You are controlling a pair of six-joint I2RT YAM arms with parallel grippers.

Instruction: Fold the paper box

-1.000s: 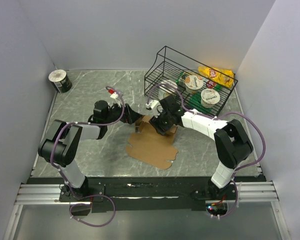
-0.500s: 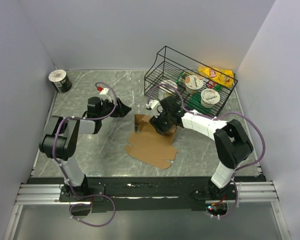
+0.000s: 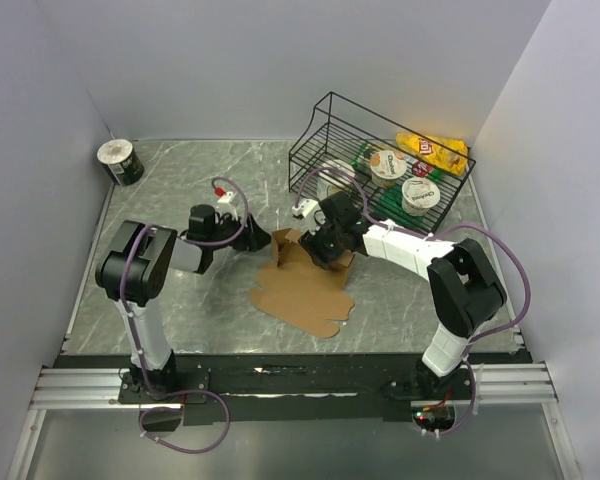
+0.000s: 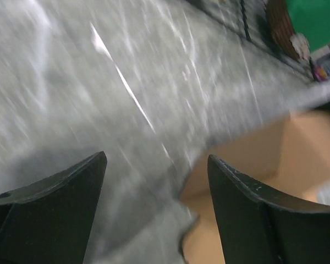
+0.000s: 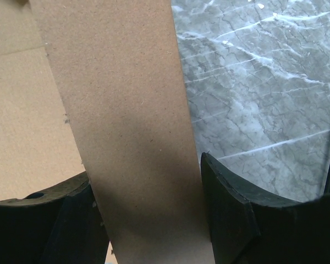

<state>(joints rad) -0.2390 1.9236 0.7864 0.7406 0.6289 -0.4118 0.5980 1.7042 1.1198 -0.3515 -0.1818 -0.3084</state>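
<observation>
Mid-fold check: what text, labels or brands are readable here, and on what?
Nothing reads clearly.
Yellow snack bag in black wire basket: red logo, too small.
Round white-lidded cups: print too small.
Grey roll, far left corner: markings blurred.
Brown cardboard paper box: blank.

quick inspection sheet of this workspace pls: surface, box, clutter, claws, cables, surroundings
surface: grey marbled table, no spills seen
job's things: paper box, a brown sheet, mostly flat, far flaps raised
clutter: black wire basket far right holding cups and snack bags; round item in far left corner
grippers: left claw open, empty, beside the box's left edge; right claw has a raised flap between its fingers, grip unclear
cables: purple cables loop along both arms, off the box
surroundings: plain pale walls on three sides; metal rail at near edge
</observation>
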